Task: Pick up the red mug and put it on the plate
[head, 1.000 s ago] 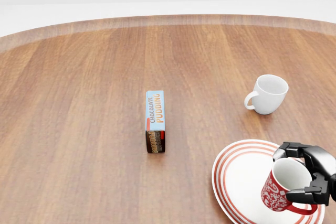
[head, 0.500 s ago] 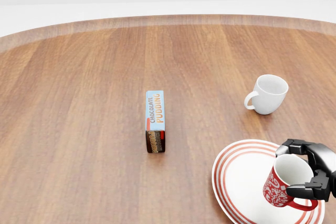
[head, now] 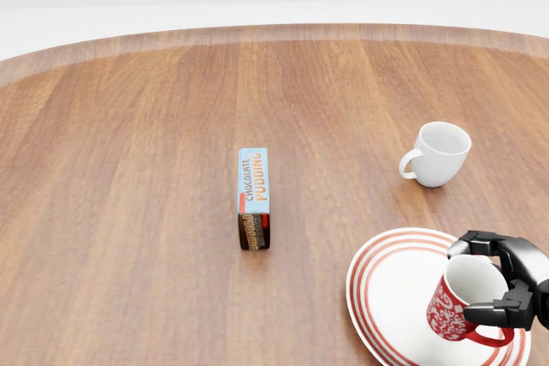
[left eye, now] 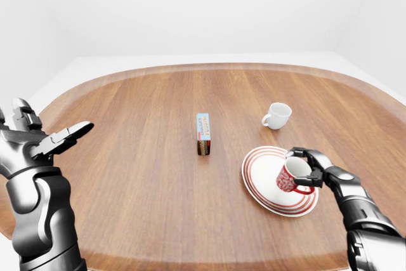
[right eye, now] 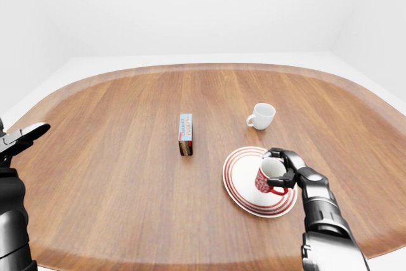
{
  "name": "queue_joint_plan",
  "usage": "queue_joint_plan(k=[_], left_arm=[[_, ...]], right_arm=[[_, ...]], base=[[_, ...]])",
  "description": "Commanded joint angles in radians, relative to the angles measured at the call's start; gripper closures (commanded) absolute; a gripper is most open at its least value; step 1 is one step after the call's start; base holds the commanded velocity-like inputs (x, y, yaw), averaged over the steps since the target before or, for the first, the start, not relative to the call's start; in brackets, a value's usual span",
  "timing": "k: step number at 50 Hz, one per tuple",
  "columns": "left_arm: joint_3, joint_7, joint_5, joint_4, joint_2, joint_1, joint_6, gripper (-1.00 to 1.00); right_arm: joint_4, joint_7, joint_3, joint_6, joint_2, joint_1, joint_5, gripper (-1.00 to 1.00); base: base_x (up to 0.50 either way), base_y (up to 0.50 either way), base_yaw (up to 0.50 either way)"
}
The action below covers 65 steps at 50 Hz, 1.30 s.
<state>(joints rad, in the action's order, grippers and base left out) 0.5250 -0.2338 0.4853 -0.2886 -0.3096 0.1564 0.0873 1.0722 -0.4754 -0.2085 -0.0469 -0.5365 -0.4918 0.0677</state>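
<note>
Rounded wooden table (left eye: pixel 139 176), warm brown grain, paler rim. Directly on it: narrow light-blue chocolate pudding box (head: pixel 254 197) near centre, lying lengthwise; white ceramic mug (head: pixel 439 153) right of it, handle leftward; red-ringed white plate (head: pixel 390 293) below that mug.

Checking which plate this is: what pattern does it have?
White plate with concentric red rings near its rim, clearest in the head view.

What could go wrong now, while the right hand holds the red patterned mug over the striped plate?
The red patterned mug is tilted in the right hand, so it may tip over when released. It sits toward the right rim of the red-striped white plate, so it could land on the edge and slide onto the wooden table.
</note>
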Motion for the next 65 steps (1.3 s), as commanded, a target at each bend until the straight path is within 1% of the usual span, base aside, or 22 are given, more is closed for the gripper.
queue_joint_plan(k=[1, 5, 15, 19, 22, 25, 29, 33, 36, 38, 40, 45, 46, 47, 48, 49, 54, 62, 63, 65], left_arm=[[-0.001, 0.001, -0.001, 0.002, 0.0, 0.0, 0.0, -1.0], [0.0, 0.0, -0.001, 0.001, 0.0, 0.0, 0.0, -1.0], [0.0, 0.001, -0.001, 0.001, 0.0, 0.0, 0.0, -1.0], [0.0, 0.001, -0.001, 0.001, 0.0, 0.0, 0.0, -1.0], [0.0, 0.001, -0.001, 0.002, 0.0, 0.0, 0.0, -1.0], [0.0, 0.001, -0.001, 0.003, 0.0, 0.001, 0.0, -1.0], [0.0, 0.001, -0.001, 0.005, -0.001, 0.002, 0.0, -1.0], [-0.001, 0.001, -0.002, 0.007, -0.002, 0.003, 0.0, -1.0], [-0.002, 0.001, -0.002, 0.008, -0.002, 0.003, 0.0, -1.0], [-0.003, 0.001, -0.003, 0.009, -0.001, 0.003, 0.0, -1.0], [-0.003, 0.001, -0.003, 0.009, -0.001, 0.003, 0.0, -1.0], [-0.004, 0.002, -0.005, 0.012, 0.0, 0.003, 0.0, -1.0], [-0.004, 0.002, -0.005, 0.013, 0.0, 0.003, 0.0, -1.0], [-0.005, 0.002, -0.005, 0.013, 0.0, 0.003, 0.0, -1.0], [-0.005, 0.002, -0.005, 0.013, 0.0, 0.003, 0.0, -1.0], [-0.005, 0.002, -0.005, 0.013, 0.0, 0.003, 0.0, -1.0], [-0.004, 0.001, -0.004, 0.012, 0.0, 0.002, 0.0, -1.0], [-0.004, 0.001, -0.003, 0.008, 0.001, 0.001, 0.0, -1.0], [-0.004, 0.001, -0.004, 0.009, 0.001, 0.001, 0.0, -1.0], [-0.004, 0.001, -0.004, 0.009, 0.001, 0.001, 0.0, -1.0]], right_arm=[[0.008, 0.009, -0.012, 0.01, 0.0, -0.005, -0.001, 0.9], [0.013, 0.011, -0.009, 0.012, 0.003, -0.009, 0.001, 0.91], [0.005, 0.009, -0.01, 0.008, 0.002, -0.006, 0.0, 0.84], [0.012, 0.01, -0.01, 0.013, 0.001, -0.008, 0.0, 0.83], [0.006, 0.01, -0.01, 0.01, 0.001, -0.007, -0.001, 0.7], [0.008, 0.013, -0.009, 0.012, 0.002, -0.009, 0.001, 0.64], [0.015, 0.018, -0.008, 0.015, 0.003, -0.012, 0.004, 0.65], [0.005, 0.02, -0.008, 0.009, 0.002, -0.011, 0.004, 0.65], [0.011, 0.023, -0.007, 0.01, 0.002, -0.016, 0.006, 0.62], [0.029, 0.026, -0.005, 0.019, 0.003, -0.028, 0.01, 0.58], [0.035, 0.028, -0.001, 0.014, 0.005, -0.04, 0.013, 0.59], [0.063, 0.042, 0.011, 0.016, 0.01, -0.078, 0.025, 0.59], [0.076, 0.046, 0.014, 0.02, 0.012, -0.089, 0.029, 0.59], [0.065, 0.047, 0.016, 0.01, 0.013, -0.09, 0.03, 0.6], [0.068, 0.048, 0.017, 0.01, 0.014, -0.094, 0.032, 0.6], [0.082, 0.052, 0.02, 0.017, 0.018, -0.103, 0.037, 0.6], [0.101, 0.057, 0.025, 0.02, 0.023, -0.121, 0.044, 0.61], [0.14, 0.07, 0.031, 0.038, 0.033, -0.132, 0.053, 0.58], [0.141, 0.071, 0.031, 0.038, 0.034, -0.132, 0.053, 0.57], [0.15, 0.075, 0.032, 0.04, 0.036, -0.134, 0.056, 0.47]], base=[[0.0, 0.0, 0.0], [0.0, 0.0, 0.0], [0.0, 0.0, 0.0], [0.0, 0.0, 0.0], [0.0, 0.0, 0.0], [0.0, 0.0, 0.0], [0.0, 0.0, 0.0], [0.0, 0.0, 0.0], [0.0, 0.0, 0.0], [0.0, 0.0, 0.0], [0.0, 0.0, 0.0], [0.0, 0.0, 0.0], [0.0, 0.0, 0.0], [0.0, 0.0, 0.0], [0.0, 0.0, 0.0], [0.0, 0.0, 0.0], [0.0, 0.0, 0.0], [0.0, 0.0, 0.0], [0.0, 0.0, 0.0], [0.0, 0.0, 0.0]])
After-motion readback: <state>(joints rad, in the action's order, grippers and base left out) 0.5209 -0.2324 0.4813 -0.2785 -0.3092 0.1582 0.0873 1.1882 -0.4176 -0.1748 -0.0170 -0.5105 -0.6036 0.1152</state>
